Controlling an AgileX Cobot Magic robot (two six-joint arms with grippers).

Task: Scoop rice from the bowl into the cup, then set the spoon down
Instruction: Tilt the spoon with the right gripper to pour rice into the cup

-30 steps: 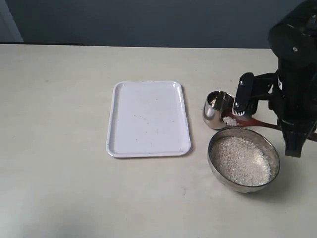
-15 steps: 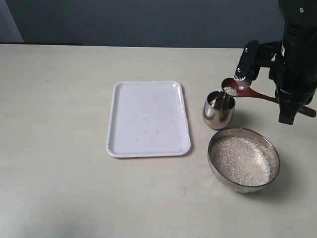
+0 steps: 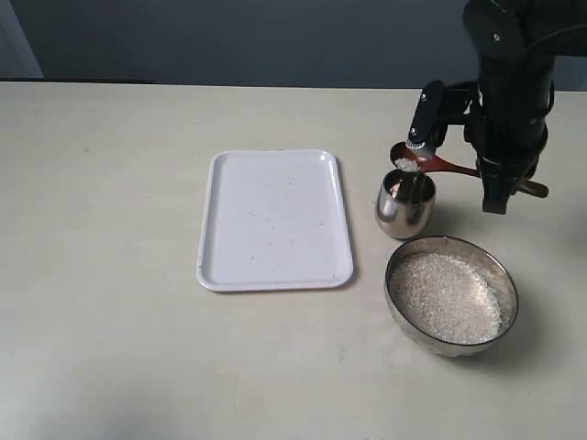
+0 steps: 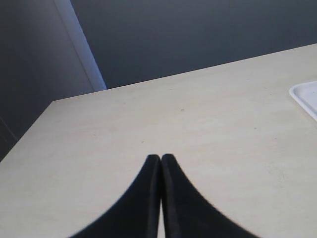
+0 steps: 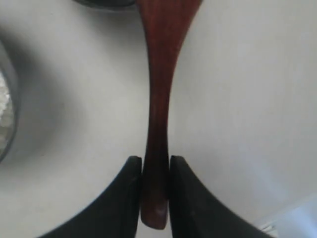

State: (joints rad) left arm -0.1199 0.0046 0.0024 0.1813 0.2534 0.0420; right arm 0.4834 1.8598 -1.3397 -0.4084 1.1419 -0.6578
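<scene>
My right gripper [image 5: 156, 161] is shut on the slim handle of the reddish-brown wooden spoon [image 5: 159, 99]. In the exterior view the spoon [image 3: 438, 164] hangs level above the steel cup [image 3: 404, 203], its oval end holding a small heap of white rice [image 3: 404, 164] right over the cup's mouth. The gripper itself is visible at the end of the black arm there. The wide steel bowl [image 3: 452, 294], filled with rice [image 3: 447, 297], stands just in front of the cup. My left gripper [image 4: 161, 157] is shut on nothing, over bare table far from these objects.
A white rectangular tray [image 3: 274, 218] lies left of the cup with a few stray grains on it; its corner [image 4: 306, 96] shows in the left wrist view. The bowl's rim [image 5: 6, 114] appears in the right wrist view. The beige table [image 3: 110, 229] stretches out to the left.
The right arm has carried the loaded spoon from beside the bowl back and leftward, so its rice-filled end now sits over the cup's mouth.
</scene>
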